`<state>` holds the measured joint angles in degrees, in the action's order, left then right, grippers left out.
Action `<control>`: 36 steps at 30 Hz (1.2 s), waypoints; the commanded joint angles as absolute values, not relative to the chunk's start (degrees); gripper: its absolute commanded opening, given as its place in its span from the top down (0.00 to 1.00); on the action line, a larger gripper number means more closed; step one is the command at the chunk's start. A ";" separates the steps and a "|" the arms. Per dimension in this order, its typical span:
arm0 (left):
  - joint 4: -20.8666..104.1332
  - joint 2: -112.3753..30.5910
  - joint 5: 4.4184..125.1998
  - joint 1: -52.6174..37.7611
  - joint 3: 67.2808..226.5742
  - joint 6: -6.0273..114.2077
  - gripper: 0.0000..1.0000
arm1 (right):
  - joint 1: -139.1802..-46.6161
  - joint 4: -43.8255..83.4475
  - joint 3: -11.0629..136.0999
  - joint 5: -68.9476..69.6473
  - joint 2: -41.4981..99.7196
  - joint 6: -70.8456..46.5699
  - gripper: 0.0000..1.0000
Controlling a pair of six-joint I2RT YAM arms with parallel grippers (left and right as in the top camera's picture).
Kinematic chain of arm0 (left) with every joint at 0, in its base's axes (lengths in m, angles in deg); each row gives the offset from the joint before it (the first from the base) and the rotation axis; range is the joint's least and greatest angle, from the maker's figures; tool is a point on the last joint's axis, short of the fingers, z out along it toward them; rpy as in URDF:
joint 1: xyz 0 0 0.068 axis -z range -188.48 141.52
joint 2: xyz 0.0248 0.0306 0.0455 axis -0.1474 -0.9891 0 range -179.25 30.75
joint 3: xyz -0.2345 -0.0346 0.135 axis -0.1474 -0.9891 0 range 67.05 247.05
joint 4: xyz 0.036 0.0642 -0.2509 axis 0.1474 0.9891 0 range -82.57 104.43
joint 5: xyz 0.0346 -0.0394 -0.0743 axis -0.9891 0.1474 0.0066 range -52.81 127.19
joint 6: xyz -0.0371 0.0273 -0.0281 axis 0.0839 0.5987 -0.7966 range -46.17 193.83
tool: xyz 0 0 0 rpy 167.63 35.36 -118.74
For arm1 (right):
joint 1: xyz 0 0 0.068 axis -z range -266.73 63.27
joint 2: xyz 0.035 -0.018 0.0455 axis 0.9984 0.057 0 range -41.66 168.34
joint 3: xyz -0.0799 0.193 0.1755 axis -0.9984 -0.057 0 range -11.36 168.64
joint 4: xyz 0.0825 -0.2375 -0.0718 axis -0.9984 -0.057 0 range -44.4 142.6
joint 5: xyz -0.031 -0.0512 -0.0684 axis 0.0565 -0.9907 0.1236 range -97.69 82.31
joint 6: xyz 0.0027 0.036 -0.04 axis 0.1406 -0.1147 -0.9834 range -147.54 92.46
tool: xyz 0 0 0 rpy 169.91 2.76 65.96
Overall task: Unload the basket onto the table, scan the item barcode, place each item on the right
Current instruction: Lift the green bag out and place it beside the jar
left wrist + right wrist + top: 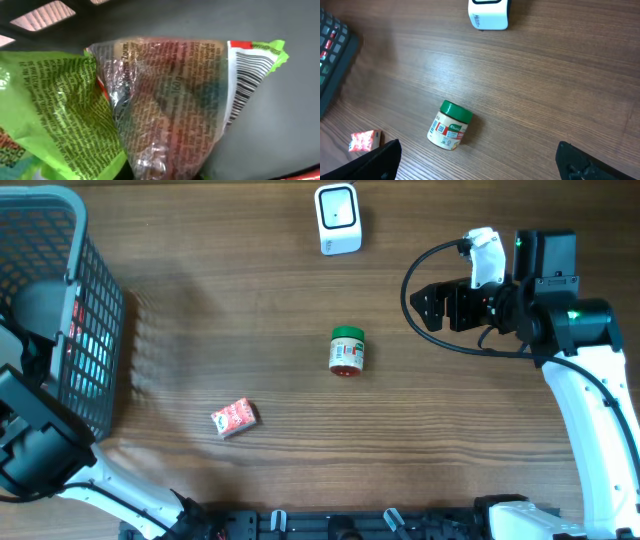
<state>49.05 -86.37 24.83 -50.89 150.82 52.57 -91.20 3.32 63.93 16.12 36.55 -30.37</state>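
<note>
**Reaching into the basket: left gripper closed, right gripper open**

From my seat, the left arm [40, 445] goes down into the dark mesh basket [95, 330] at the left edge of the table [480, 440]. I can't see the left gripper's own fingers in any view. I read that gripper as closed, but I can't tell whether it has pinched anything.

Its wrist camera is filled by a crinkly clear packet [165, 100] with red and dark print, lying inside the basket. The packet narrows towards the bottom of that view. A barcode [245, 75] runs along its right edge, facing the camera. A green packet [55, 110] lies touching it on the left.

The right gripper [422, 307] hangs over the right half of the table with its jaws wide apart and nothing between them. Below it a jar with a green lid [450, 126] lies on its side near the middle of the table. A small red packet [234, 418] lies nearer the basket. The white scanner [338, 218] stands at the far edge, well apart from the basket.
</note>
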 commanded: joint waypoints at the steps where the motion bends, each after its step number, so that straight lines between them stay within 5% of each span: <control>1: 54.06 -88.92 33.53 -50.85 150.49 52.42 0.96 | -91.38 3.45 64.98 16.78 36.62 -30.34 0.00; 12: 61.56 -59.72 35.19 -50.69 159.91 52.18 0.96 | -91.38 3.45 64.98 16.78 36.62 -30.34 0.00; 21: 62.95 -38.28 61.66 -47.77 159.91 52.37 0.96 | -91.38 3.45 64.98 16.78 36.62 -30.37 0.00; 36: 72.33 -46.11 47.78 -1.28 145.70 51.96 0.96 | -91.38 3.45 64.98 16.78 36.62 -30.37 0.00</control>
